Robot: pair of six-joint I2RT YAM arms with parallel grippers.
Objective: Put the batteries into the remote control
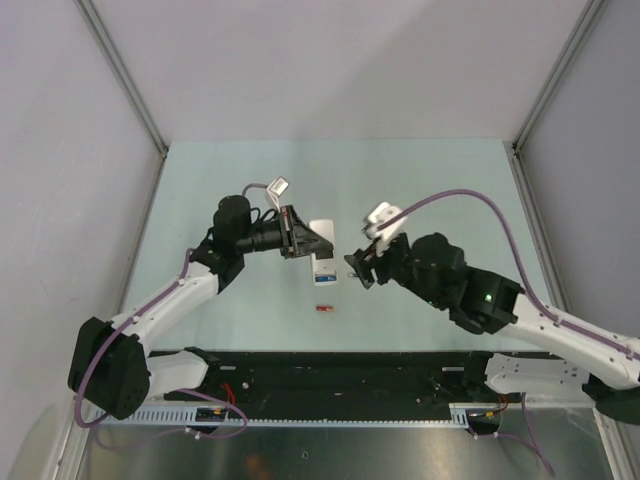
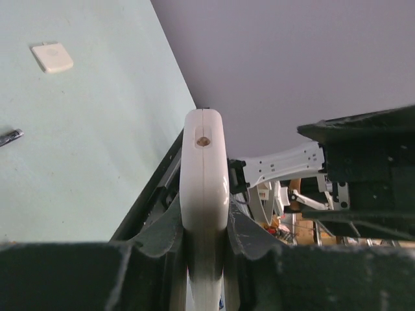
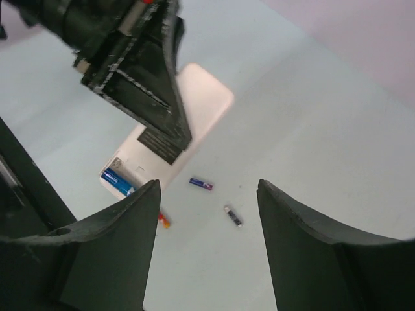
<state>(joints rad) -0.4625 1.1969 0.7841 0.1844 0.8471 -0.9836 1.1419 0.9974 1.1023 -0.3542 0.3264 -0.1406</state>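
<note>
Left gripper (image 1: 314,244): clamped tight on the remote control (image 2: 203,175), fingers pressing both flat faces, white back facing up. The remote's far end sticks out past the fingertips.

Bay at the remote's near end is open. One bright blue battery (image 3: 118,182) lies inside it, just below the left gripper's tips as the right wrist view has it.

Right gripper (image 3: 204,227): jaws well apart, holding nothing, hanging above the table (image 1: 430,190) just beside the remote's open end.

Loose on the table between and under the right gripper's fingers:
- dark blue-purple battery (image 3: 201,184), nearest the remote
- grey-silver battery (image 3: 233,216), a little nearer the gripper
- red battery (image 1: 324,309), partly hidden behind one finger in the wrist view

White square cover (image 2: 52,57): flat on the table, well apart from the left gripper.
</note>
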